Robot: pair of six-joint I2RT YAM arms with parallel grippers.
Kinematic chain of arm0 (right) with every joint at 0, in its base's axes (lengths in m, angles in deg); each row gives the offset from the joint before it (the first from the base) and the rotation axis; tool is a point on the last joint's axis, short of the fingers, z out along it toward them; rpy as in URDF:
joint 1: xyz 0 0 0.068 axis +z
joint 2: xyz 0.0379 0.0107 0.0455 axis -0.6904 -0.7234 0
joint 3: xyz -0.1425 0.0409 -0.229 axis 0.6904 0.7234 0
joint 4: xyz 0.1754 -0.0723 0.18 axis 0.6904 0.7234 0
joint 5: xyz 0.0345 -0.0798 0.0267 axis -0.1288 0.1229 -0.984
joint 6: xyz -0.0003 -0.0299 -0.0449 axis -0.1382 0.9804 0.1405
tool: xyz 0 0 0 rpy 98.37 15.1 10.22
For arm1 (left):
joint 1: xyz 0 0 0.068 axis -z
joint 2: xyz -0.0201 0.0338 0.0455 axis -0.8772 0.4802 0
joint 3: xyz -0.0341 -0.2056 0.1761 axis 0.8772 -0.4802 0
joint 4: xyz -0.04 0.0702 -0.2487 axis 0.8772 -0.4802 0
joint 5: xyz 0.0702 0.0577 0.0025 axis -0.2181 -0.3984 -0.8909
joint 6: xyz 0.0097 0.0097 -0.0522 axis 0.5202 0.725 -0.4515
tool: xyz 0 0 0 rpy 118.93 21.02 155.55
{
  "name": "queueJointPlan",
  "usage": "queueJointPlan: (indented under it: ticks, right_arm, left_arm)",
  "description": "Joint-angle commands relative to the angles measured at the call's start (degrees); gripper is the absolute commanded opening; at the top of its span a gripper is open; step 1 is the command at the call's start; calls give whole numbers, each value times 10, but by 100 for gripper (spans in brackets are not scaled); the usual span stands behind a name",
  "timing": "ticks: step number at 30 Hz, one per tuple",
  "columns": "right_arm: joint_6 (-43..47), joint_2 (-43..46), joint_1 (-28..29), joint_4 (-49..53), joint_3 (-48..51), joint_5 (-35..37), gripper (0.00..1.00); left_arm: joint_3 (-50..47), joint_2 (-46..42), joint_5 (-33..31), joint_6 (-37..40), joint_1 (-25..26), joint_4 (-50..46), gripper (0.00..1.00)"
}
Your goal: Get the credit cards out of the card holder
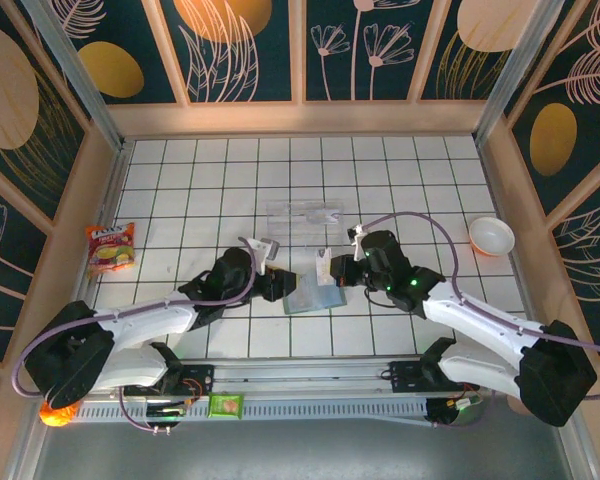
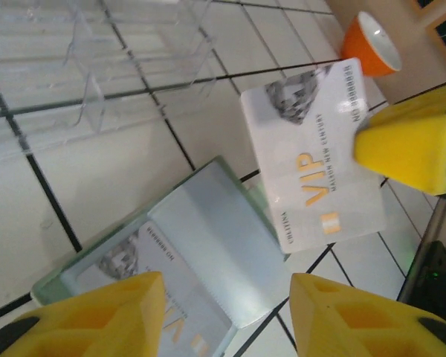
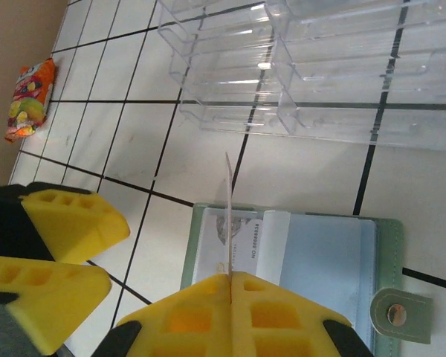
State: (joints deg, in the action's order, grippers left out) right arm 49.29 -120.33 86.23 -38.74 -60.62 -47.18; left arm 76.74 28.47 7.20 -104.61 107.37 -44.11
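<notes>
The card holder (image 1: 313, 297) lies open on the tiles, a grey-green wallet with a snap tab (image 3: 398, 313). One white credit card (image 3: 241, 249) sits in its left pocket. My right gripper (image 3: 230, 279) is shut on another white credit card (image 2: 312, 156) marked VIP, held upright above the holder's left panel and seen edge-on (image 3: 228, 212) in the right wrist view. My left gripper (image 2: 227, 305) is open just left of the holder, its yellow fingers (image 3: 67, 223) apart with nothing between them, hovering over the panel (image 2: 208, 230).
A clear plastic organizer (image 1: 305, 215) lies just beyond the holder. An orange-and-white bowl (image 1: 491, 236) stands at the right. A snack packet (image 1: 111, 247) lies at the left wall, and a small green packet (image 1: 225, 404) rests on the near rail.
</notes>
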Motion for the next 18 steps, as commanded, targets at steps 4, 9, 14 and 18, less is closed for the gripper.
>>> queueJointPlan:
  ticks: [4,9,14,18]
  right_arm:
    - [9,66,-3,-98,22,-64,0]
    - [-33,100,-3,-227,74,-120,0]
    - [-56,97,-1,-283,91,-148,0]
    - [-60,100,3,-298,98,-148,0]
  left_arm:
    - [-49,-38,77,-29,-22,183,58]
    - [-86,-16,140,-90,-41,361,57]
    - [-87,26,182,-134,-42,475,54]
    - [-85,40,199,-149,-42,514,44]
